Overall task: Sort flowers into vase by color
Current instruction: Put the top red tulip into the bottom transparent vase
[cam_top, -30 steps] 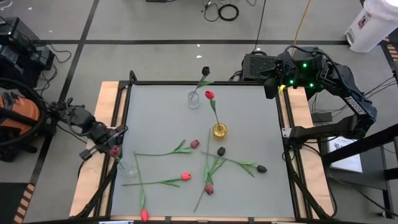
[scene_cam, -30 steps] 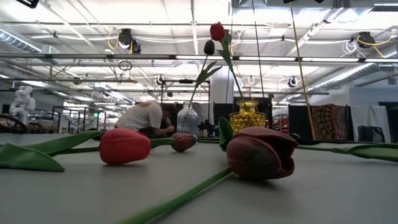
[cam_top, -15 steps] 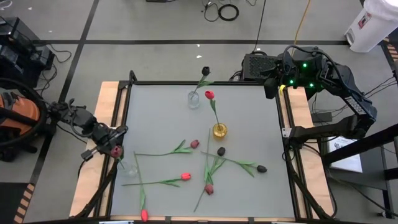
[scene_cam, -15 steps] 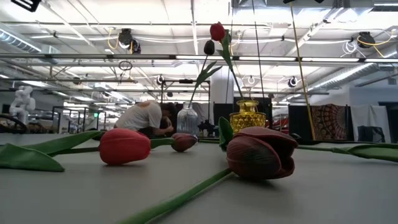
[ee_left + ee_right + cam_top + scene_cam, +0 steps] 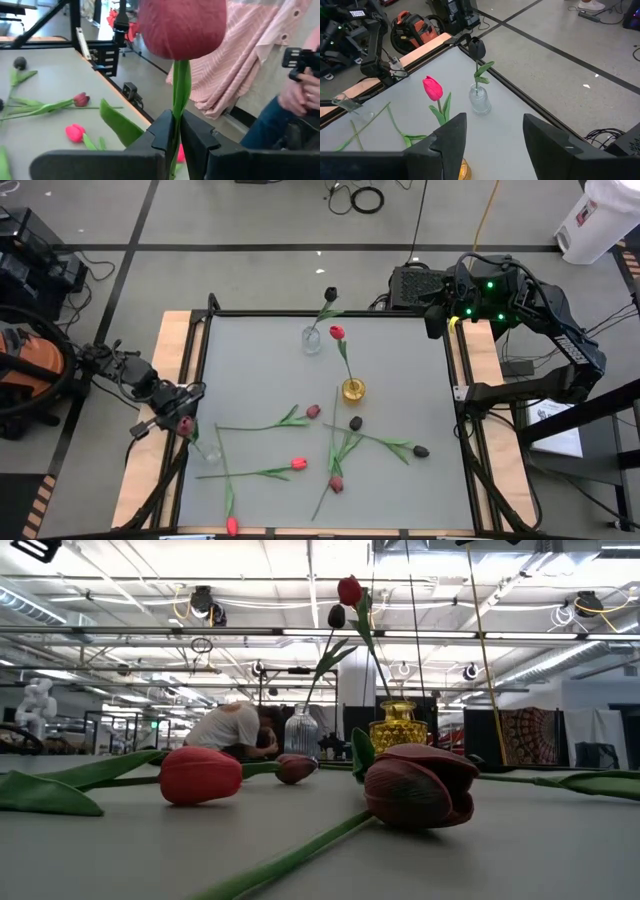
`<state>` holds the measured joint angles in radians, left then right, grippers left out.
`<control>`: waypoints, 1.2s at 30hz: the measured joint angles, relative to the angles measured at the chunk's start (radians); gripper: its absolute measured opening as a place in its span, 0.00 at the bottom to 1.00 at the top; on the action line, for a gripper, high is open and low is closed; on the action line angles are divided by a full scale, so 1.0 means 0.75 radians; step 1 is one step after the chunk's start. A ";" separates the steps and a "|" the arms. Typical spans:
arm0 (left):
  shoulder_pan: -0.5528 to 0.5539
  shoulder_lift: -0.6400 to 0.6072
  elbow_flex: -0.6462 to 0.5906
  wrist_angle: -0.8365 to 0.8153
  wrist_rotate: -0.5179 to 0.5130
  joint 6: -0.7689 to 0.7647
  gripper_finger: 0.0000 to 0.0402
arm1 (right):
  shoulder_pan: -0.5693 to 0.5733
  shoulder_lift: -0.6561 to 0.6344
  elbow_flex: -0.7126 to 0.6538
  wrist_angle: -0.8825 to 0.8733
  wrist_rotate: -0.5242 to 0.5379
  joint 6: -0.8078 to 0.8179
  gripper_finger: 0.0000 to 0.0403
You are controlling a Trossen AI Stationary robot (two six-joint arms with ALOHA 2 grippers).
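Maroon tulip [image 5: 181,25] stem pinched upright in left gripper [image 5: 177,131] at the table's [image 5: 400,370] left edge.

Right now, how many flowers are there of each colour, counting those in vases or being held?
Red flowers: 3
Maroon flowers: 3
Black flowers: 3
Total: 9
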<state>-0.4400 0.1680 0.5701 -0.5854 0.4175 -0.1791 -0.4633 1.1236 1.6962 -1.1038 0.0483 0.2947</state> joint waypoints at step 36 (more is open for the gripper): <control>0.000 -0.001 0.066 -0.242 0.035 -0.069 0.38 | 0.000 0.000 0.000 0.000 0.000 0.000 0.46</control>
<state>-0.4400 0.1677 0.6194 -0.7665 0.4438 -0.2306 -0.4633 1.1236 1.6962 -1.1042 0.0483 0.2947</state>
